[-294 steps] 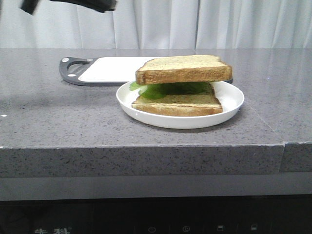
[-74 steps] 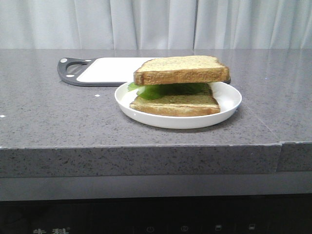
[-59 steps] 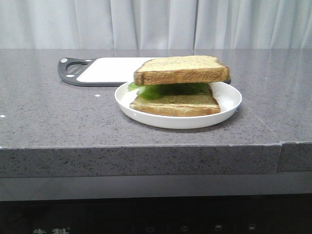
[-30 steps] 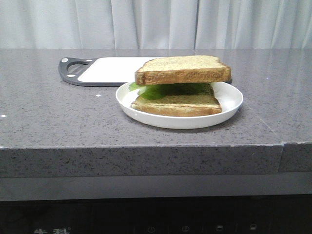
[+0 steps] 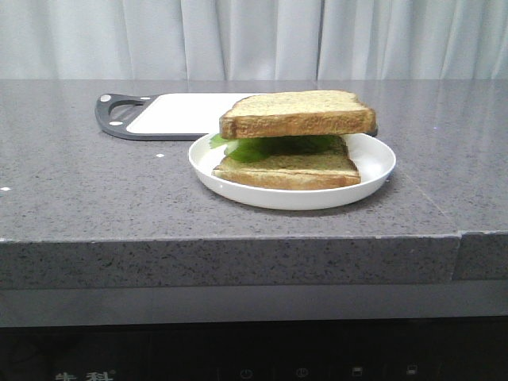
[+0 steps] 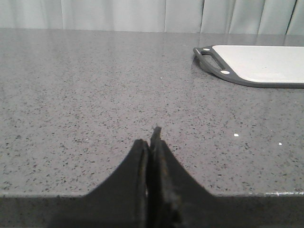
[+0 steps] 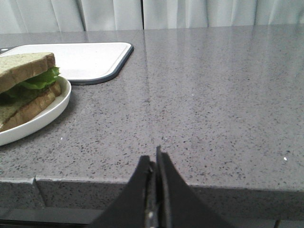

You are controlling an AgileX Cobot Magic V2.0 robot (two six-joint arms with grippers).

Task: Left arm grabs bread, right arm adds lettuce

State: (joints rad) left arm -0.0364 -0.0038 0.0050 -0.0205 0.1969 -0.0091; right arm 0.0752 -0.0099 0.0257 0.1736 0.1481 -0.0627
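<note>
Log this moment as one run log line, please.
stage: sandwich assembled | top bread on lettuce on bottom slice in plate | left end effector: shut, empty | right end effector: shut, empty

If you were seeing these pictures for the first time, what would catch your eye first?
A sandwich sits on a white plate near the counter's front edge: bread on top, green lettuce peeking out above a bottom slice. Behind it lies a white cutting board with a dark handle. Both wrist views show shut grippers, left and right, empty.
</note>
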